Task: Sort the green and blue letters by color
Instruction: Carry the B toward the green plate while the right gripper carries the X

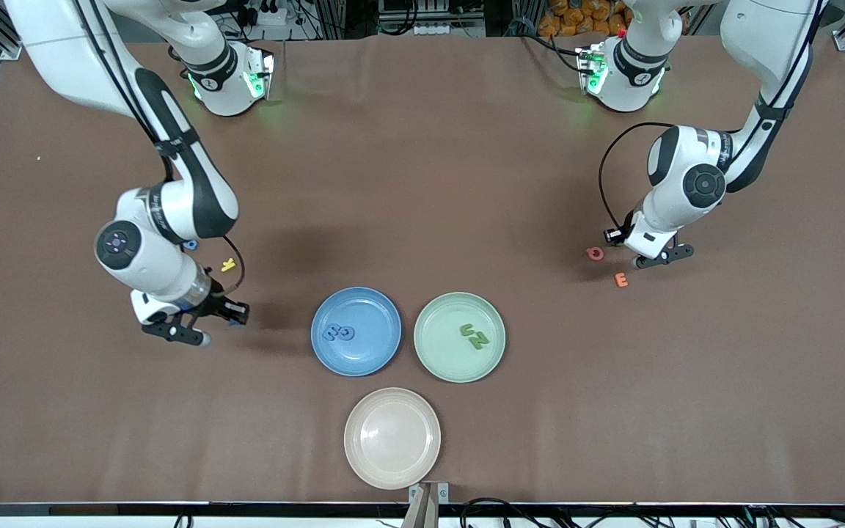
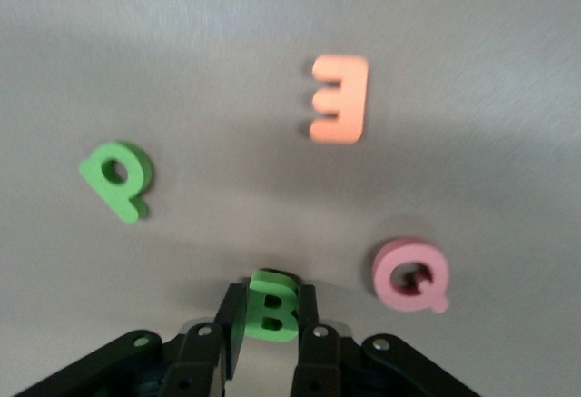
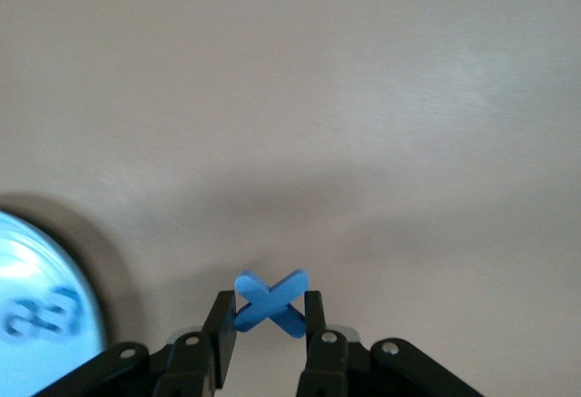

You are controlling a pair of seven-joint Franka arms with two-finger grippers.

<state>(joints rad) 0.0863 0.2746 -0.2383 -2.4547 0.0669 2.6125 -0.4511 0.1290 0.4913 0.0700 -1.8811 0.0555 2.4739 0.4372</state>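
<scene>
The green B (image 2: 270, 306) lies flat between the fingers of the left tool (image 2: 270, 329), low at the worktop (image 1: 422, 183) toward the left arm's end. The green P (image 2: 118, 179) lies flat on the worktop near it, apart from the tool, with the orange E (image 2: 339, 99) and the pink Q (image 2: 410, 274) close by. The blue X (image 3: 270, 302) is pinched in the right tool (image 3: 270, 333), which hangs beside the blue plate (image 1: 356, 331) toward the right arm's end. That plate already holds two blue characters (image 1: 339, 334), and the green plate (image 1: 459, 336) next to it holds two green letters (image 1: 474, 336). The beige plate (image 1: 392, 438), nearer the front camera, holds nothing. A yellow letter (image 1: 228, 265) rests on the worktop close to the right arm.

The likeliest trouble is a slip: both pieces are thin and held by their edges, so a quick lift or swing could twist one loose short of its plate. The B's grip looks shallow, near the fingertips. The left tool could also nudge the Q as it rises. Both plates sit side by side, so two arms arriving together could crowd each other.

Both tools are clenched narrow, the left on the B, the right on the X.
</scene>
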